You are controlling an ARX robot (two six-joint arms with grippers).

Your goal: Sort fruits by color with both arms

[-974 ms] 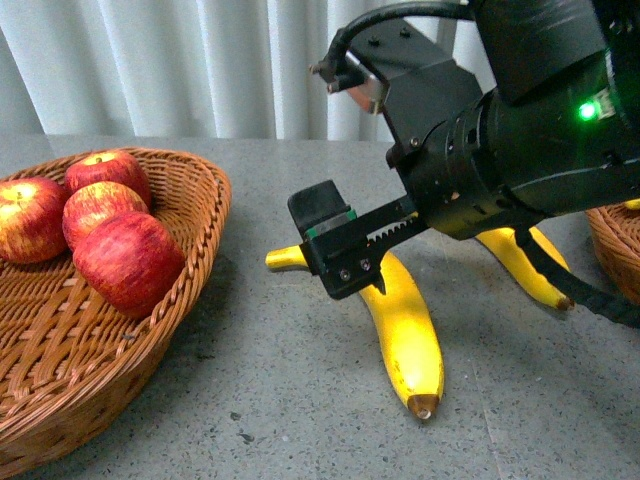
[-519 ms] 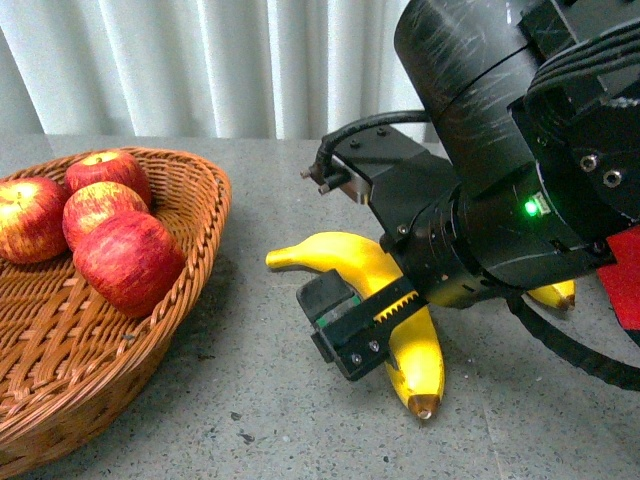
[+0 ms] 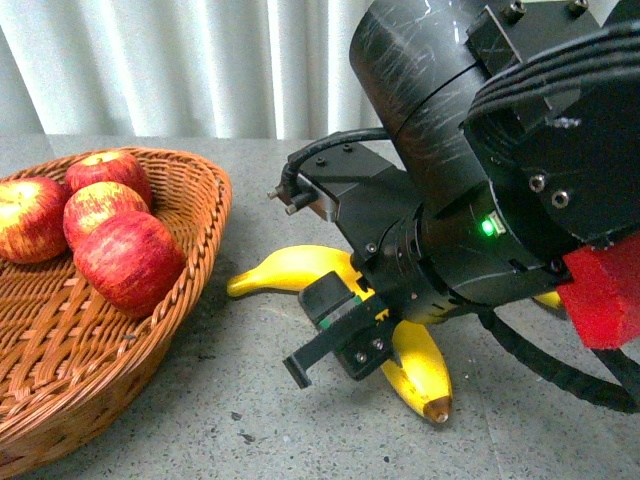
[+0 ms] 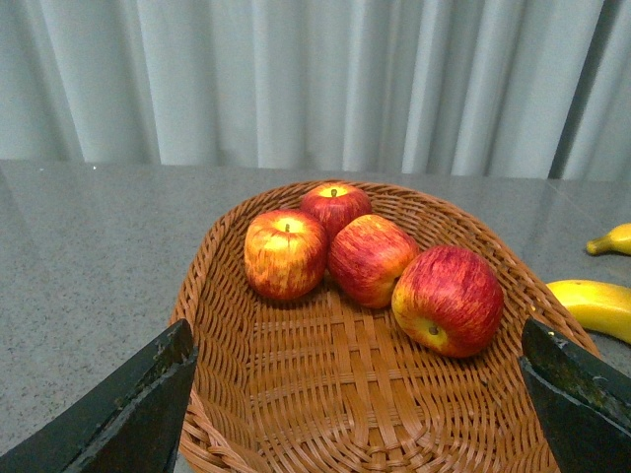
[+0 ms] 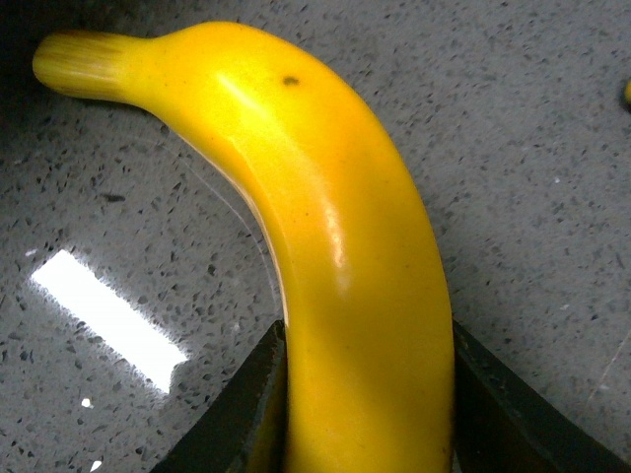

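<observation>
Fingers [image 5: 242, 419] of the right end effector [image 3: 372, 330] are pinching a yellow banana [image 5: 325, 227], one dark pad pressing against each flank partway along its length. The banana's stem end is pointing toward the wicker basket [image 3: 205, 200] and its brown tip is pointing toward the camera in the front view. It is lying over the grey speckled worktop [image 3: 250, 410], just beside the basket's rim; whether it is resting on the surface or hanging slightly clear I cannot tell. The bulky black right arm [image 3: 450, 150] is filling the right side of the front view, and a sliver of a second banana [image 3: 548, 298] is showing behind it.

The left end effector [image 4: 350, 434] is hovering near the basket with its fingers spread wide and gripping nothing. Four red apples [image 4: 370, 258] with yellow streaks are sitting together inside the basket, touching one another. A pale curtain [image 3: 180, 60] is hanging behind the worktop.
</observation>
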